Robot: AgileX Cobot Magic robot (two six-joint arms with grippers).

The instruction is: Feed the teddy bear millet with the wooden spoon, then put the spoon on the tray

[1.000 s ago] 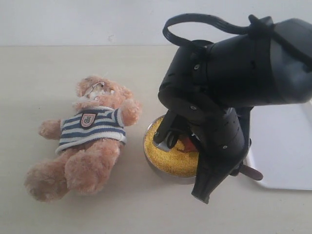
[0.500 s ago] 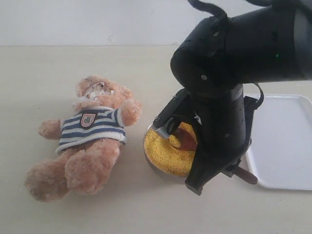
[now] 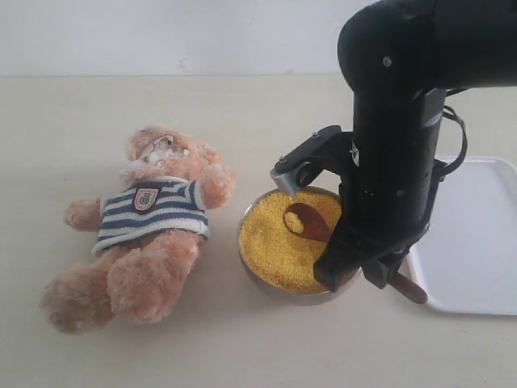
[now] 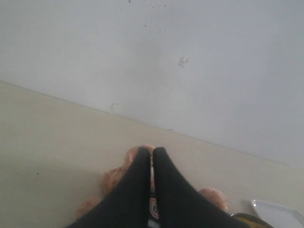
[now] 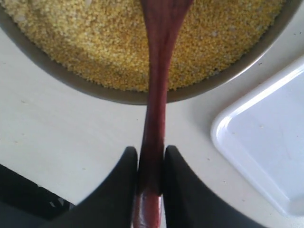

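The teddy bear (image 3: 145, 226) lies on its back at the left, striped shirt up. Golden millet (image 3: 275, 242) fills the metal bowl (image 3: 262, 281) beside it. My right gripper (image 5: 151, 154) is shut on the handle of the wooden spoon (image 5: 156, 95); the spoon's bowl (image 3: 300, 220) hangs over the millet with a few grains in it. The white tray (image 3: 477, 242) lies to the right of the bowl, partly behind the right arm. My left gripper (image 4: 152, 152) is shut with nothing in it, in front of the bear (image 4: 118, 178); it does not show in the exterior view.
The right arm (image 3: 404, 121) rises over the bowl's right side and hides part of the tray. The tabletop ends at a pale wall (image 3: 161, 32) at the back. The spoon's handle end (image 3: 408, 288) sticks out near the tray's front-left corner.
The right wrist has turned, uncovering the bowl. The spoon has come up out of the millet with some grains in it.
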